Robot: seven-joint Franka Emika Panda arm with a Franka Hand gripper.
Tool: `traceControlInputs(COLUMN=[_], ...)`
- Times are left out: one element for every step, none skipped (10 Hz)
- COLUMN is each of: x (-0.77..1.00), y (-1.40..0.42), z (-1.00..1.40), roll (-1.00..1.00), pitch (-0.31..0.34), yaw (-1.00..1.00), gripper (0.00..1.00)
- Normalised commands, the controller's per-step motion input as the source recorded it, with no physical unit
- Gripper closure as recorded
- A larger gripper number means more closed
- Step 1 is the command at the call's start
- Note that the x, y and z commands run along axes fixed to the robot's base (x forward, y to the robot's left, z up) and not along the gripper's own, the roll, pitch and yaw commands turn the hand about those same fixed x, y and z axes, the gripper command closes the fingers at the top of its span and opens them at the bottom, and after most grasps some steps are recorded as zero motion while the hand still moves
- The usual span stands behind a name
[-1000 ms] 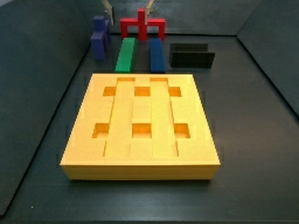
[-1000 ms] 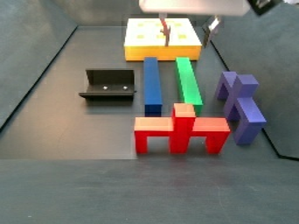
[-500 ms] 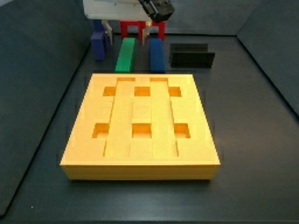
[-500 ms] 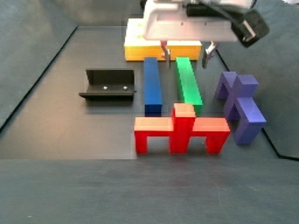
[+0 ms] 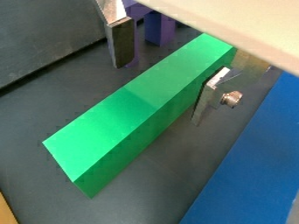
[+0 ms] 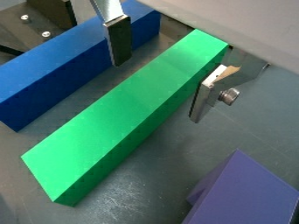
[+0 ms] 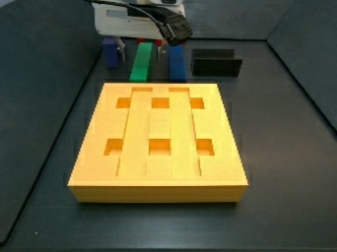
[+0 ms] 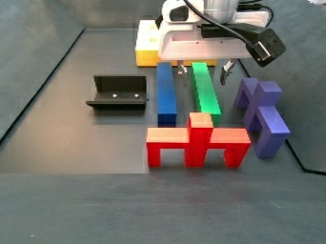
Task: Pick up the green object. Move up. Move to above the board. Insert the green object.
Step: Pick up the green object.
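Fingers (image 5: pixel 118 39) of mine, the 2 silver plates with dark pads, stand apart on either side of the green object (image 5: pixel 140 111), 1 on each long flank near one end; in both wrist views I see a gap between each plate and the bar, so I grip nothing. In a wrist view the blue bar (image 6: pixel 65 66) lies just beside the green object, parallel to it, and a purple piece (image 6: pixel 246 190) sits on its other side.

In a side view the red forked piece (image 8: pixel 199 143) stands nearest, with its middle prong just at the near end of the green object (image 8: pixel 204 88). The purple piece stands to one side, the blue bar (image 8: pixel 166 91) and then the small black box (image 8: pixel 117 93) to the other. My gripper (image 8: pixel 204 65) is low over the far part of the green object, which lies flat on the dark floor. Beyond it shows a corner of the board (image 8: pixel 148 45).

From the opposite side the board (image 7: pixel 160 139) lies in front, flat, its 6 square holes open, well apart from the green object (image 7: pixel 138 60) behind it, where my gripper (image 7: pixel 142 43) hangs.

Half a second ago I was higher above the bar; 1 second ago I was higher yet, barely in frame. I have come down around it since. The bar, board and other pieces have not moved.
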Motion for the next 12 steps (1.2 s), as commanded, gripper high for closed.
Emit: traceControlInputs(x=[0.0, -0.08, -0.1, -0.09, -0.07, -0.06, -0.09, -0.04, 0.0, 0.0, 0.0, 0.0], y=[0.06, 0.05, 0.05, 0.1, 0.03, 0.01, 0.03, 0.0, 0.0, 0.0, 0.0, 0.0], z=[-0.16, -0.24, -0.19, -0.09, -0.12, -0.07, -0.04, -0.04, 0.0, 0.0, 0.0, 0.0], roll=[0.08, 0.06, 0.0, 0.0, 0.03, 0.04, 0.04, 0.03, 0.01, 0.0, 0.0, 0.0], pitch=[-0.02, -0.187, -0.243, -0.189, -0.133, -0.113, -0.079, 0.0, 0.0, 0.0, 0.0, 0.0], yaw=[0.0, 0.0, 0.0, -0.04, -0.05, -0.08, -0.05, -0.06, 0.0, 0.0, 0.0, 0.0], gripper=[0.0, 0.0, 0.0, 0.0, 0.0, 0.0, 0.0, 0.0, 0.0, 0.0, 1.0, 1.0])
